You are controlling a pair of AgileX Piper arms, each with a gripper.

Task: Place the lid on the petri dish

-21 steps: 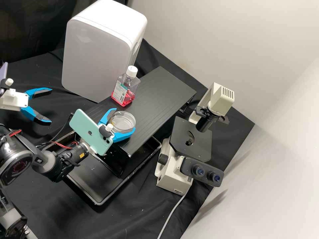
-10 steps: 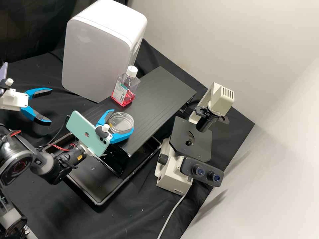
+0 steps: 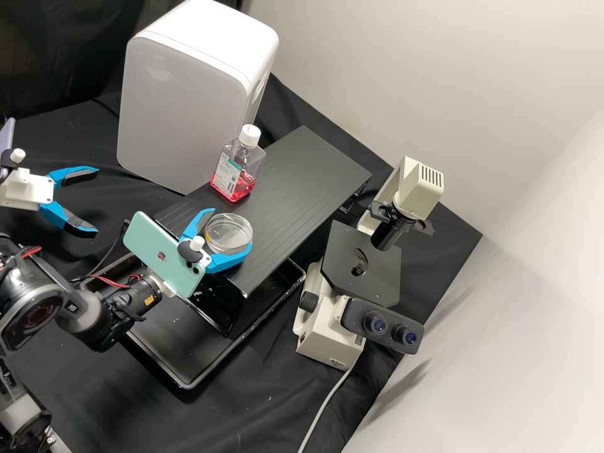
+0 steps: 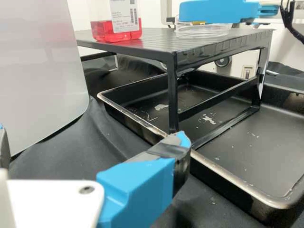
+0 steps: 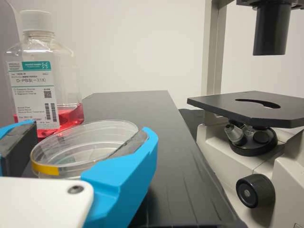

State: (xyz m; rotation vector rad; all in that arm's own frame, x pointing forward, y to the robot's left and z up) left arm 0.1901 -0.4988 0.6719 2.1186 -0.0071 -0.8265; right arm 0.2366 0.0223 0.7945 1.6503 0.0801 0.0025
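A clear petri dish point(image 3: 228, 234) sits at the near left end of a black raised shelf point(image 3: 302, 182). Its lid point(image 5: 85, 142) lies over a base with a yellow band, and I cannot tell whether it is fully seated. My right gripper point(image 3: 230, 229) spans the dish, one blue finger on each side, shut on the lid. In the right wrist view the near finger point(image 5: 128, 171) presses against the lid's rim. My left gripper point(image 3: 93, 200) hangs open over the black cloth far to the left, holding nothing. Its blue finger point(image 4: 152, 180) shows in the left wrist view, with the dish point(image 4: 202, 31) far off on the shelf.
A flask of pink liquid point(image 3: 236, 167) stands on the shelf behind the dish. A white box point(image 3: 189, 88) stands at the back left. A microscope point(image 3: 371, 264) is at the right. A black tray point(image 3: 189, 358) lies under the shelf.
The right gripper has shifted slightly to the front and to the left, and the lid between its fingers has shifted with it. The left arm has not moved.
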